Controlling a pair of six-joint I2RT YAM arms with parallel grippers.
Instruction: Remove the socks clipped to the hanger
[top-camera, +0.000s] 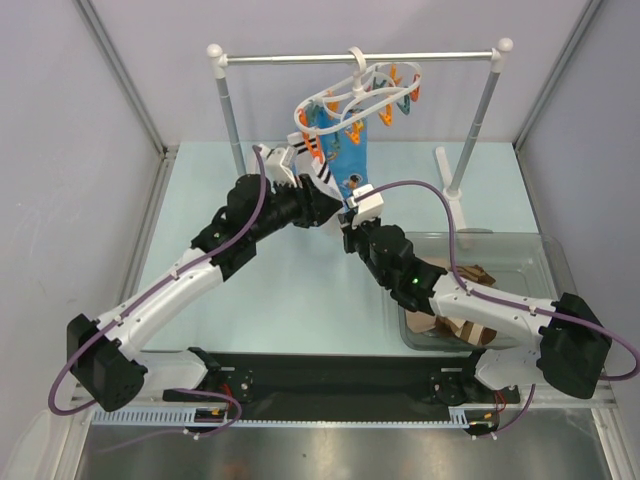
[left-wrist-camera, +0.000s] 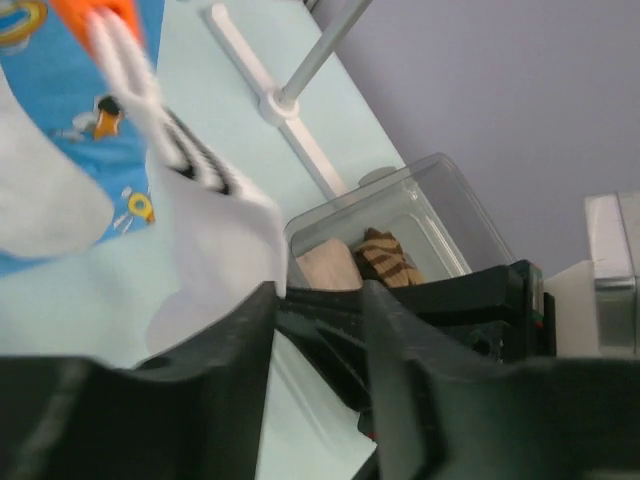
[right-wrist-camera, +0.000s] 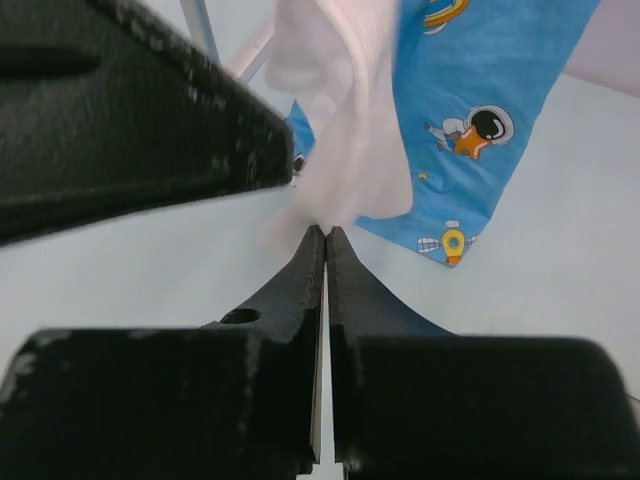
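The white plastic hanger (top-camera: 365, 92) with orange clips hangs from the rail by its hook. A white sock with black stripes (top-camera: 318, 176) hangs from one orange clip (left-wrist-camera: 95, 15), beside a blue cartoon cloth (top-camera: 347, 150). My right gripper (right-wrist-camera: 326, 232) is shut on the lower tip of the white sock (right-wrist-camera: 340, 120); in the top view it (top-camera: 345, 198) sits under the hanger. My left gripper (left-wrist-camera: 315, 300) is open and empty, its left finger right beside the sock's hanging end (left-wrist-camera: 215, 240). In the top view it (top-camera: 322, 205) is close left of the right gripper.
A clear plastic bin (top-camera: 525, 250) stands at the right, holding a brown-striped sock (left-wrist-camera: 385, 258) and a beige one (left-wrist-camera: 325, 265). The silver rail (top-camera: 300, 58) on white-capped posts spans the back. Its right post base (left-wrist-camera: 275, 100) lies on the table.
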